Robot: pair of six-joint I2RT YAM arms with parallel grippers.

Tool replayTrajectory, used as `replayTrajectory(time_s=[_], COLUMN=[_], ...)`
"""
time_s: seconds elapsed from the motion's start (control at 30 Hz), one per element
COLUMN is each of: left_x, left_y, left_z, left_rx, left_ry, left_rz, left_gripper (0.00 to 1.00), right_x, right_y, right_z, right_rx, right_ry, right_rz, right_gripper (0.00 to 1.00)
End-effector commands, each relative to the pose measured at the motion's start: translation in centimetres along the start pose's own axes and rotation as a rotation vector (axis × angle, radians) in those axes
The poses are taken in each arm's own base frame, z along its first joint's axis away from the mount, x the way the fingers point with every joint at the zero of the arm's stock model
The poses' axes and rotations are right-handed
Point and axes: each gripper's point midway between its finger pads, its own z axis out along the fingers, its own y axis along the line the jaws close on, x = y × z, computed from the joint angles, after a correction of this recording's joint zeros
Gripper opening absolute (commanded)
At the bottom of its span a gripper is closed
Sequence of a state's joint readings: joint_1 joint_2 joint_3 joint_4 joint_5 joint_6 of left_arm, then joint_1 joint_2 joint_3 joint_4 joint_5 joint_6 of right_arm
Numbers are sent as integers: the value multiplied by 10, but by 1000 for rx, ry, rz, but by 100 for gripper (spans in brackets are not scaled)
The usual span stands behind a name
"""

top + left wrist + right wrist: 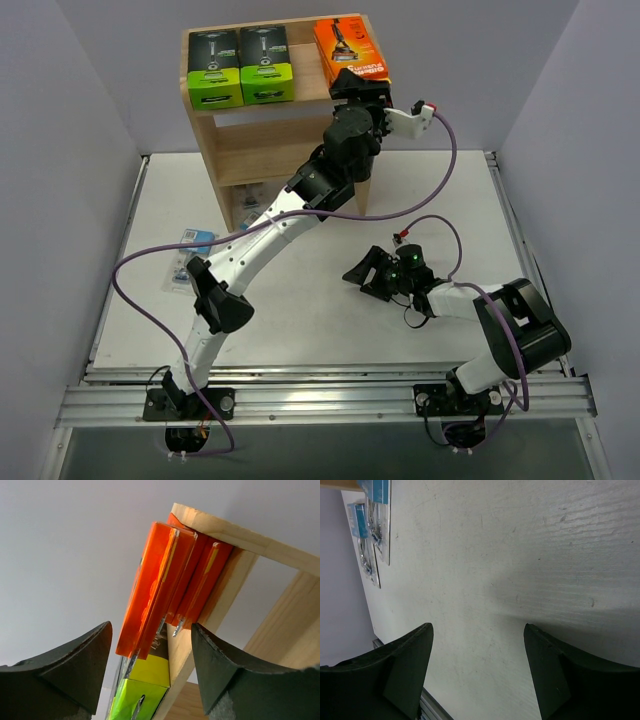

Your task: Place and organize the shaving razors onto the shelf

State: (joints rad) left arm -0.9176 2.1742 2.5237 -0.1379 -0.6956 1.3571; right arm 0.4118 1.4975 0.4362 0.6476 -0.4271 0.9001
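Note:
The wooden shelf (250, 135) stands at the back of the table. On its top tier lie two black-and-lime boxes (240, 66) at the left and a stack of orange boxes (348, 48) at the right. My left gripper (357, 88) is open and empty, just in front of the orange stack. The left wrist view shows the orange boxes (165, 580) and a lime box (140, 690) on the shelf edge (220, 605), between my open fingers (75, 670). My right gripper (366, 272) is open and empty, low over the table. Blister packs (188, 258) lie on the table at the left.
Another blister pack (245, 210) lies by the shelf's foot, partly hidden by my left arm. The right wrist view shows blister packs (372, 525) far off at the top left and bare white table (520, 555). Grey walls close in both sides.

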Motion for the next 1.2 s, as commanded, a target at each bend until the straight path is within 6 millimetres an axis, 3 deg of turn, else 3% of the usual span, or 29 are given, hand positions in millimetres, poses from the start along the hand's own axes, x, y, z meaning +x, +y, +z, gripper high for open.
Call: replayTrajectory(time_s=[0.0, 0.37, 0.5, 0.93, 1.17], left_x=[-6, -14, -15, -23, -23], left_y=[59, 61, 66, 70, 84], left_z=[-25, -34, -38, -55, -64], left_rx=[-43, 13, 22, 117, 117], left_ry=[-66, -122, -138, -222, -249], left_rz=[-144, -213, -232, -317, -358], left_gripper=[73, 82, 97, 94, 94], right_x=[4, 4, 3, 3, 1], right_y=[-14, -16, -15, -14, -10], right_z=[1, 1, 1, 0, -1], right_rx=[58, 62, 60, 54, 46], right_ry=[15, 12, 9, 2, -2], right_rz=[16, 26, 29, 36, 36], right_gripper=[69, 69, 69, 70, 70])
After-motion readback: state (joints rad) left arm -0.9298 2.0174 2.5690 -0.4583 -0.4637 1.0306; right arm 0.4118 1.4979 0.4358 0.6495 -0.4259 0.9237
